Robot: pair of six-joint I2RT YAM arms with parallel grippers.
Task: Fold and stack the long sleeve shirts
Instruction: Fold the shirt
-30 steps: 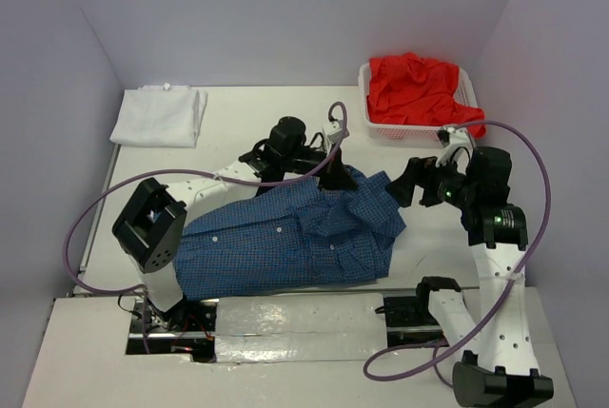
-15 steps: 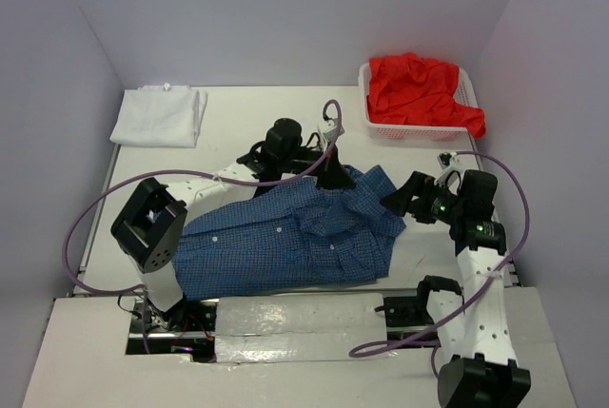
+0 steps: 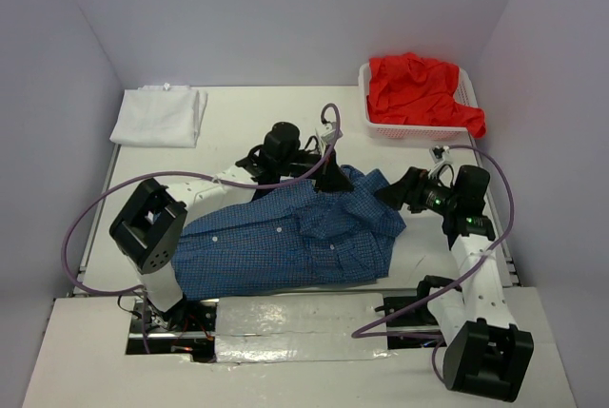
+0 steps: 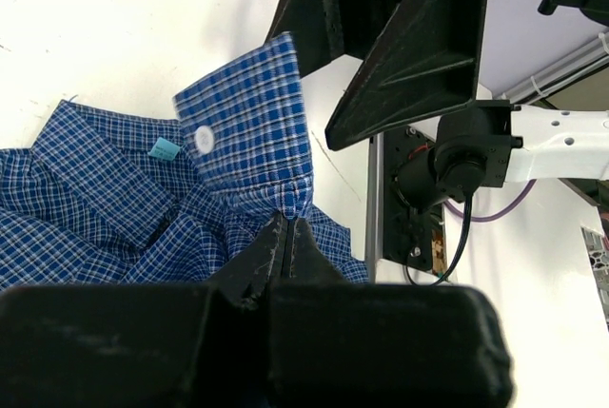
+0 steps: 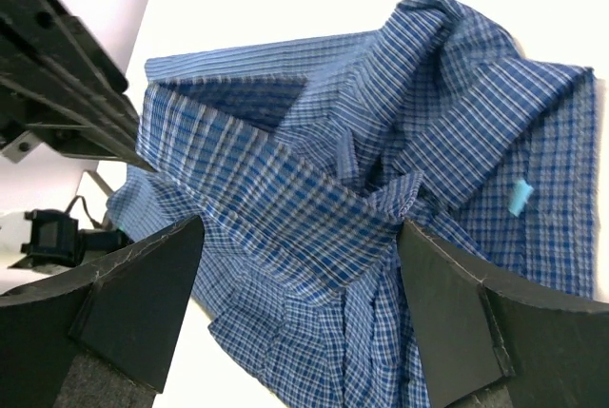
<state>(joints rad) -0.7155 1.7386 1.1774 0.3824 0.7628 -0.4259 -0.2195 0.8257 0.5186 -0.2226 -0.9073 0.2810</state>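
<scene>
I'd hate to snag several layers of the blue checked shirt (image 3: 285, 242) and drag its fold crooked. That is my risk, because the right claw (image 5: 300, 227) hangs spread over bunched cloth. The shirt lies rumpled mid-worktop (image 3: 247, 132), heaped toward two o'clock. My left claw (image 4: 288, 227) pinches its raised cuff (image 4: 247, 123). A white shirt (image 3: 157, 115) sits at ten o'clock, and a red shirt (image 3: 419, 94) fills the basket (image 3: 395, 129) at one.

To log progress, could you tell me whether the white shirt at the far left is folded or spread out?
Folded: the white shirt lies as a compact rectangle with doubled edges, and no sleeves stick out.
</scene>
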